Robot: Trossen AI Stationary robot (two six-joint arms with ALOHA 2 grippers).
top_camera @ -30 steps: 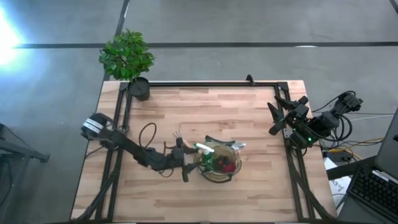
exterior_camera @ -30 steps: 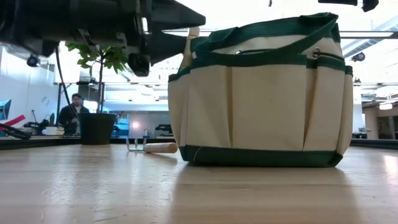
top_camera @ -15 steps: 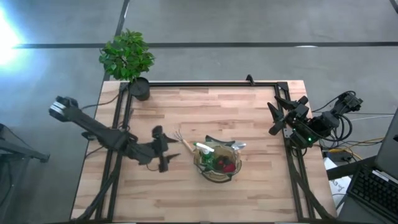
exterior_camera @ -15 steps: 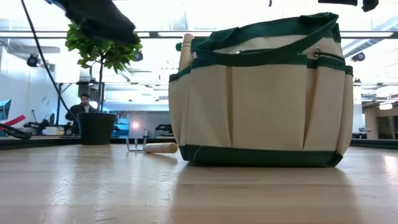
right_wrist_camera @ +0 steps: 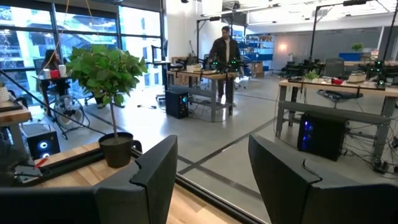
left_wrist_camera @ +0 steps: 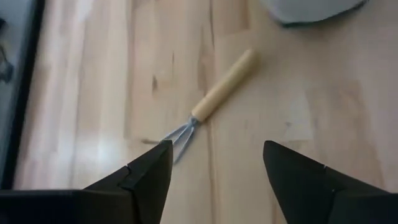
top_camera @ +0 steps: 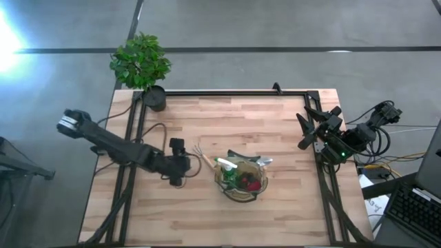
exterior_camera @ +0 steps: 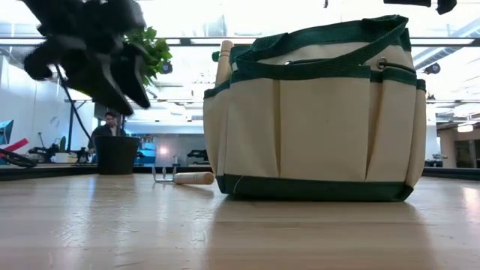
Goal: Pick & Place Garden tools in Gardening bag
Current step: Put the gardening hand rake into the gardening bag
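A small rake (left_wrist_camera: 214,93) with a wooden handle and metal tines lies flat on the table, left of the gardening bag (top_camera: 241,180). The handle's end points at the bag. My left gripper (left_wrist_camera: 216,149) hovers open above the tines, slanting down, and touches nothing; the low view shows it (exterior_camera: 112,71) high at the left. The cream bag with green trim (exterior_camera: 315,112) stands upright. Inside it are a green spray bottle (top_camera: 227,165), a red glove (top_camera: 253,184) and a wooden handle (exterior_camera: 223,60) that sticks up. My right gripper (right_wrist_camera: 211,162) waits open at the table's right edge.
A leafy potted plant (top_camera: 141,62) in a black pot (top_camera: 154,98) stands at the table's far left corner. A black frame (top_camera: 227,92) runs along the far and side edges. Bare wood lies in front of the bag. A person (right_wrist_camera: 224,50) stands in the room beyond.
My left gripper has drawn back from the bag's left side toward the table's left edge, come down, and tipped from level to slanting down over the rake. It has stayed open. The rake and the bag have not moved.
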